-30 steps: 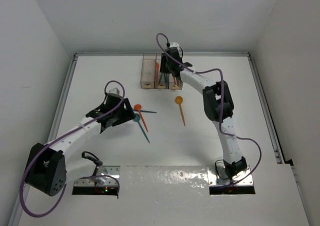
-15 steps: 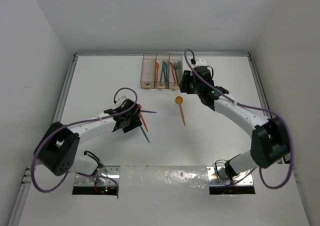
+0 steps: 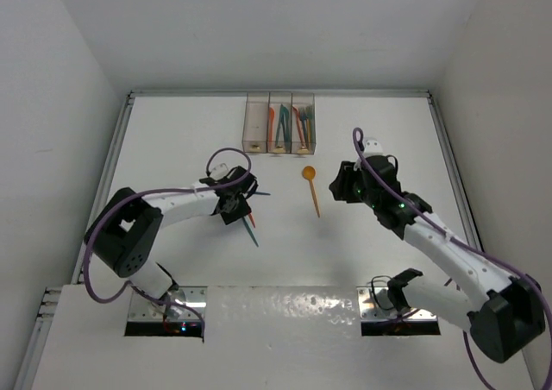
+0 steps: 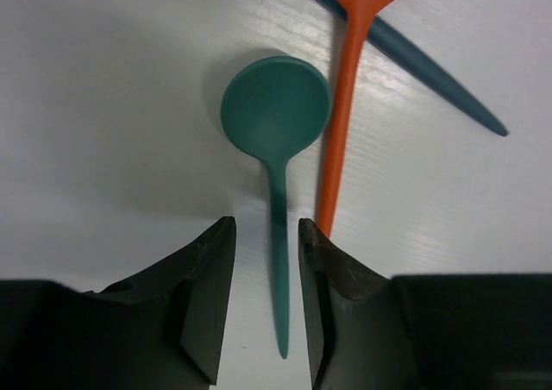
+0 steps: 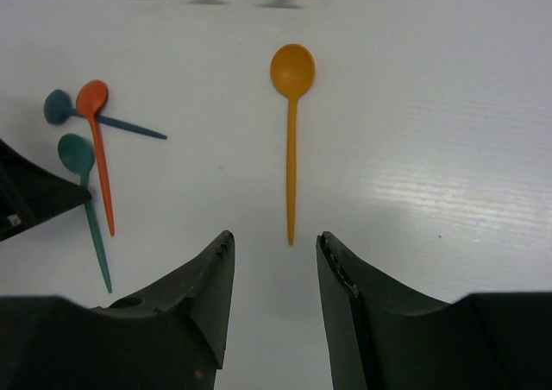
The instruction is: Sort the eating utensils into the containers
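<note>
1. Spoons lie loose on the white tabletop (image 3: 172,131). A teal spoon (image 4: 276,105), a red spoon (image 4: 343,122) and a dark blue spoon (image 4: 431,79) are bunched together on the left, with the red handle lying over the blue one. An orange spoon (image 5: 291,140) lies alone, well apart to their right.
2. The three joined bins (image 3: 256,135) sit at the far edge. The middle and right ones hold coloured utensils. The left one looks nearly bare, though the overhead view is too small to be sure.
3. The left tool (image 4: 266,235) is down at the tabletop, narrowly parted. Its fingers stand on either side of the teal handle with a sliver of gap on each side, so it has nothing pinched yet.
4. The right tool (image 5: 274,243) hangs to the right of the orange handle. It is about half open and holds nothing.
5. Handling, as I judge it: these are thin, light and fairly stiff plastic with a smooth finish, so they are likely to skate or pivot if nudged from one side. The mid-handle is the sensible place to take hold — it is narrow and straight, clear of the broad bowl. The red handle lies just beside the right finger and could be dragged along.
6. No brand, label or readable writing shows on the spoons or bins.
</note>
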Available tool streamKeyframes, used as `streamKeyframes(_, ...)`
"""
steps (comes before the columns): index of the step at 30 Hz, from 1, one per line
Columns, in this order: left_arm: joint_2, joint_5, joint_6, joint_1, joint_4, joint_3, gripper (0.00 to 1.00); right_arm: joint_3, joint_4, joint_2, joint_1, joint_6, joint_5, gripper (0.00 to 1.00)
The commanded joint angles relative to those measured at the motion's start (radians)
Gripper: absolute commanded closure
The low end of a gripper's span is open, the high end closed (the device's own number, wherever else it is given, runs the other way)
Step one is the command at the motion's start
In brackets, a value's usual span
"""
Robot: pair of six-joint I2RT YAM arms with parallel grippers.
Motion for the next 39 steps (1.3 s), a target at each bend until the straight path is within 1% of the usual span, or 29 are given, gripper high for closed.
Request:
streamKeyframes(1,0.033,-0.024,-0.029,-0.012,-0.042,0.029,0.67,-0.024,-0.025,-0.090,0.005,0.025,-0.020,0.57)
streamKeyframes(4,0.073,-0.019,-0.034,-0.015,-0.064,0.039,0.71,-0.050,-0.034,-0.143,0.003,0.031,-0.031,0.57)
streamKeyframes(9,0.151,-0.031,-0.028,-0.033,-0.114,0.083,0.72,-0.082,-0.050,-0.192,0.003,0.041,-0.045,0.57)
streamKeyframes(11,0.187,-0.037,-0.028,-0.043,-0.137,0.105,0.81,-0.099,-0.047,-0.214,0.003,0.046,-0.055,0.57)
streamKeyframes(12,0.197,-0.039,-0.029,-0.043,-0.146,0.108,0.89,-0.102,-0.054,-0.222,0.003,0.049,-0.060,0.57)
streamKeyframes(14,0.188,-0.040,-0.028,-0.044,-0.169,0.105,0.99,-0.110,-0.062,-0.246,0.003,0.049,-0.072,0.57)
streamKeyframes(17,0.123,-0.065,-0.013,-0.044,-0.234,0.121,1.00,-0.113,-0.099,-0.280,0.003,0.041,-0.077,0.57)
streamKeyframes(19,0.047,-0.097,0.010,-0.044,-0.269,0.154,1.00,-0.113,-0.112,-0.300,0.003,0.031,-0.082,0.57)
streamKeyframes(21,-0.009,-0.140,0.067,-0.044,-0.320,0.241,1.00,-0.111,-0.131,-0.323,0.003,0.023,-0.089,0.57)
streamKeyframes(22,-0.020,-0.155,0.093,-0.043,-0.337,0.323,1.00,-0.111,-0.139,-0.329,0.003,0.020,-0.094,0.57)
streamKeyframes(24,-0.014,-0.183,0.216,-0.038,-0.318,0.413,1.00,-0.107,-0.155,-0.341,0.003,0.017,-0.108,0.57)
streamKeyframes(25,-0.001,-0.188,0.252,-0.021,-0.312,0.513,1.00,-0.107,-0.162,-0.344,0.003,0.015,-0.114,0.57)
streamKeyframes(26,0.019,-0.183,0.347,-0.008,-0.302,0.567,1.00,-0.107,-0.166,-0.347,0.003,0.015,-0.114,0.57)
streamKeyframes(27,0.068,-0.165,0.395,0.008,-0.289,0.613,1.00,-0.107,-0.166,-0.347,0.003,0.018,-0.114,0.57)
streamKeyframes(28,0.096,-0.163,0.430,0.041,-0.274,0.707,1.00,-0.102,-0.168,-0.347,0.005,0.018,-0.114,0.57)
streamKeyframes(29,0.154,-0.133,0.516,0.061,-0.260,0.750,1.00,-0.099,-0.169,-0.346,0.003,0.020,-0.114,0.57)
streamKeyframes(30,0.186,-0.110,0.559,0.084,-0.242,0.788,1.00,-0.096,-0.169,-0.340,0.003,0.018,-0.114,0.57)
streamKeyframes(31,0.214,-0.091,0.630,0.130,-0.214,0.862,1.00,-0.097,-0.157,-0.338,0.003,0.017,-0.134,0.57)
streamKeyframes(32,0.272,-0.036,0.667,0.152,-0.194,0.894,1.00,-0.099,-0.151,-0.334,0.005,0.012,-0.135,0.57)
streamKeyframes(33,0.302,-0.015,0.699,0.173,-0.176,0.923,1.00,-0.102,-0.145,-0.328,0.005,0.009,-0.131,0.57)
streamKeyframes(34,0.329,0.007,0.758,0.207,-0.145,0.985,1.00,-0.091,-0.157,-0.321,0.005,0.012,-0.120,0.57)
streamKeyframes(35,0.389,0.059,0.792,0.221,-0.136,1.023,1.00,-0.081,-0.168,-0.314,0.003,0.014,-0.120,0.57)
streamKeyframes(36,0.420,0.073,0.829,0.232,-0.119,1.096,1.00,-0.068,-0.180,-0.308,0.003,0.008,-0.120,0.57)
streamKeyframes(37,0.447,0.078,0.892,0.247,-0.110,1.129,1.00,-0.059,-0.188,-0.297,0.003,0.005,-0.102,0.57)
streamKeyframes(39,0.524,0.111,0.943,0.258,-0.082,1.198,1.00,-0.065,-0.188,-0.291,0.005,0.011,-0.091,0.57)
